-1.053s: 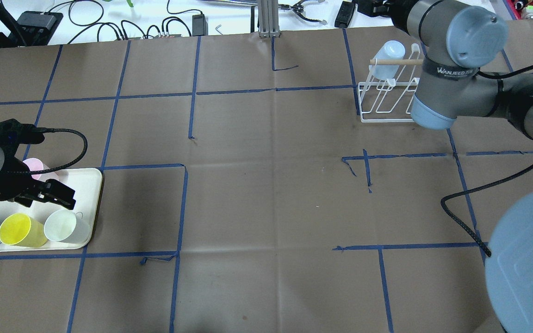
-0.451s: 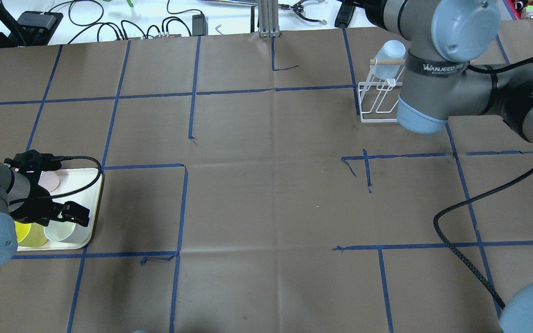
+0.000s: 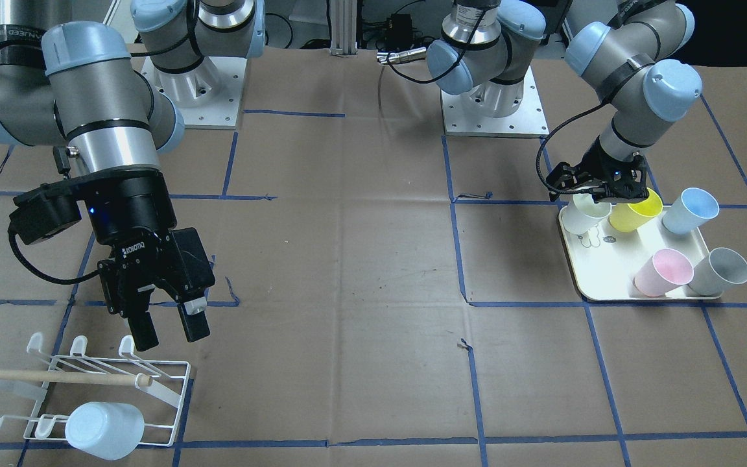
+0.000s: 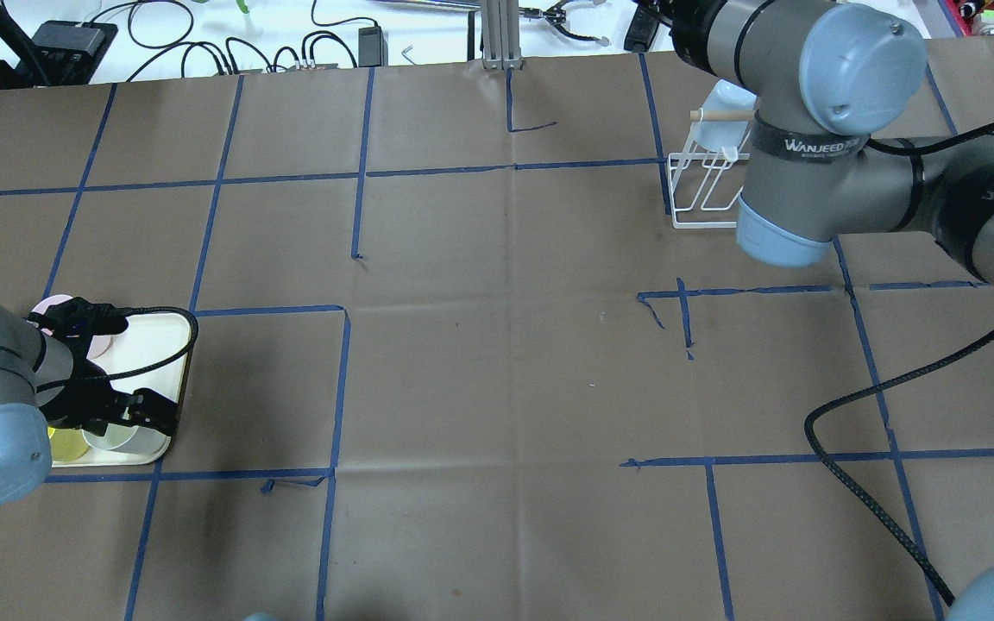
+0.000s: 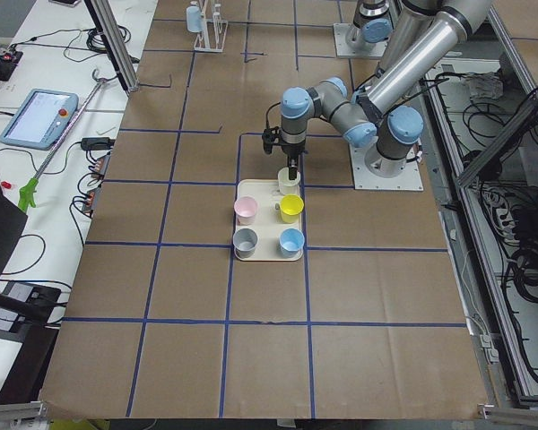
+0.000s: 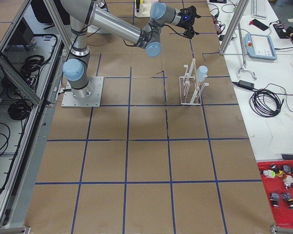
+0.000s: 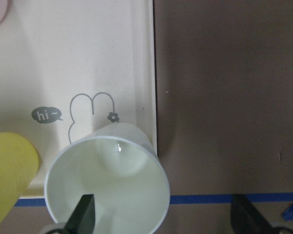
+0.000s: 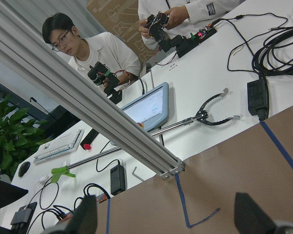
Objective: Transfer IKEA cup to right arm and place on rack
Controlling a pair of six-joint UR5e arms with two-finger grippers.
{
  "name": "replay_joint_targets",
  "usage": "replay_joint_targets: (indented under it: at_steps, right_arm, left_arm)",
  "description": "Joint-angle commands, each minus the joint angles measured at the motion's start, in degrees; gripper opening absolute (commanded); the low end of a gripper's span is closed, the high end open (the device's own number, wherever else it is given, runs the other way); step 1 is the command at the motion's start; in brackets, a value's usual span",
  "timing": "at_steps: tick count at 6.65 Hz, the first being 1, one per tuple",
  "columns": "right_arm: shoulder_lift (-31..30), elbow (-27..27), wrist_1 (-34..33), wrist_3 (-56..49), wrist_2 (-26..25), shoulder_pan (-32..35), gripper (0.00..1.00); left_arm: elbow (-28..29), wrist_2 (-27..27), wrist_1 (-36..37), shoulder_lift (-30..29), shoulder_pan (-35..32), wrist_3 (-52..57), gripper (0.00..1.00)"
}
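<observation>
A pale white IKEA cup (image 7: 107, 190) stands upright at the corner of the cream tray (image 7: 88, 58), also seen in the front view (image 3: 584, 217) and overhead (image 4: 122, 438). My left gripper (image 7: 166, 217) is open and low over it, one finger inside the cup's mouth and the other outside its rim, above the brown paper. Over in the front view my right gripper (image 3: 169, 327) hangs open and empty just above the white wire rack (image 3: 159, 383). A light blue cup (image 3: 104, 428) sits on the rack, which also shows overhead (image 4: 704, 185).
On the tray (image 3: 607, 285) also stand a yellow cup (image 3: 636, 211), a blue cup (image 3: 691, 209), a pink cup (image 3: 662, 272) and a grey cup (image 3: 720, 272). Beyond the table's far edge are cables, tools and two people at a white bench (image 8: 210, 83).
My left gripper has swung toward the tray's near corner and come down over the white cup. The right arm has shifted slightly left over the rack.
</observation>
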Motion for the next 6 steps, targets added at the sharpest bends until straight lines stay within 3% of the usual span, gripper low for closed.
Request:
replay_joint_targets:
  at_steps: [1, 3, 4, 6]
  right_arm:
    - [-0.3, 0.2, 0.0, 3.3, 3.8, -0.1, 1.0]
    - [-0.7, 0.5, 0.2, 13.8, 6.5, 0.1, 1.0]
    - [-1.9, 3.0, 0.0, 17.7, 6.8, 0.3, 1.0]
    - [-8.0, 13.0, -0.2, 19.1, 6.7, 2.0, 1.0]
  left_arm:
    - [0.2, 0.1, 0.1, -0.8, 0.0, 0.1, 0.54]
    - [0.5, 0.3, 0.1, -0.7, 0.0, 0.3, 0.02]
    - [0.7, 1.7, 0.2, -0.6, 0.1, 0.8, 0.0]
    - [2.3, 1.9, 0.2, 0.3, 0.0, 1.1, 0.0]
